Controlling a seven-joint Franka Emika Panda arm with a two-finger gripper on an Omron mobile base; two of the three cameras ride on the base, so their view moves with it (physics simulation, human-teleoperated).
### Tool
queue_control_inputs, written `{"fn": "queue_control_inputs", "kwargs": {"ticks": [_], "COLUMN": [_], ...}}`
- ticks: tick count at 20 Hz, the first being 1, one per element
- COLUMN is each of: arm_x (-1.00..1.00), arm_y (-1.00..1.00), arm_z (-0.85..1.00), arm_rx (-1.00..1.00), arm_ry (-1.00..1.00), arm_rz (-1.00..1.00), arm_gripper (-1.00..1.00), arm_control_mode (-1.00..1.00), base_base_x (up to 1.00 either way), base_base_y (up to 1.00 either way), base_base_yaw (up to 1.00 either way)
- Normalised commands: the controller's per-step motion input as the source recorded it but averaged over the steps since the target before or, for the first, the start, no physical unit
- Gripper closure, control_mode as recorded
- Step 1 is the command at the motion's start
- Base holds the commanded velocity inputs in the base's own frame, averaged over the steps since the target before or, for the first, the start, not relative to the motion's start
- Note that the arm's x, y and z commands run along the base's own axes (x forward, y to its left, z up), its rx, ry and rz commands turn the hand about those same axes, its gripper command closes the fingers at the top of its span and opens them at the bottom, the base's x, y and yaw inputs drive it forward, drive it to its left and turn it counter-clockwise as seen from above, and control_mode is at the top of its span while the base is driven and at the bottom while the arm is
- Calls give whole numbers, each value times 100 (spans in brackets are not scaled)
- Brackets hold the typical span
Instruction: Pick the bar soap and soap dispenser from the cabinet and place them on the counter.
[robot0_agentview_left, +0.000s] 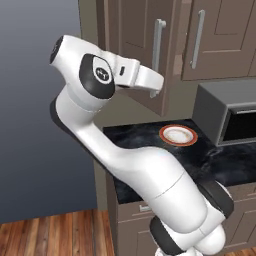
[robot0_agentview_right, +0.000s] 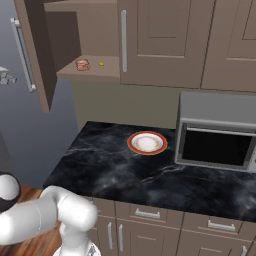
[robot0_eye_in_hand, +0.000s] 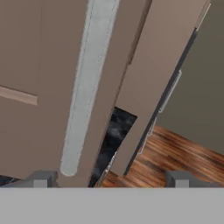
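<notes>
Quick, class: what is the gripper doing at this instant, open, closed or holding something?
Gripper: open and holding nothing, its fingertips spread either side of the cabinet door's silver handle.

Soap dispenser (robot0_agentview_right: 82, 64) on cabinet (robot0_agentview_right: 95, 73) shelf, plate (robot0_agentview_right: 147, 143) on counter (robot0_agentview_right: 100, 160) below, microwave (robot0_agentview_right: 217, 132) right of plate

Left base cam: behind the arm (robot0_agentview_left: 140, 170), looks fwd/down at counter (robot0_agentview_left: 150, 137), plate (robot0_agentview_left: 178, 135), microwave (robot0_agentview_left: 227, 117) and cabinet (robot0_agentview_left: 150, 30). Right base cam: higher, wider look at same counter (robot0_agentview_right: 110, 160), plate (robot0_agentview_right: 147, 143), microwave (robot0_agentview_right: 217, 135) and open cabinet (robot0_agentview_right: 95, 40) shelf. Hand cam: v. close to door handle (robot0_eye_in_hand: 85, 87), rolled; counter edge and wood floor (robot0_eye_in_hand: 175, 153) beyond.
</notes>
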Motion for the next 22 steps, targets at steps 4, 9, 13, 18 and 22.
{"fn": "queue_control_inputs", "kwargs": {"ticks": [4,9,13,18,22], "arm_x": [-82,-75,-75,-79,-46], "arm_y": [-9,-34,-48,-45,-43], "arm_z": [-6,-10,-18,-34,-61], "arm_rx": [0,0,3,3,0], "arm_ry": [-1,-5,-7,-9,0], "arm_rz": [-6,0,6,12,18], "arm_gripper": [-100,-100,-100,-100,-100], "arm_control_mode": [-100,-100,-100,-100,-100], "base_base_x": [0,0,0,0,0], "base_base_y": [0,0,0,0,0], "base_base_yaw": [0,0,0,0,0]}}
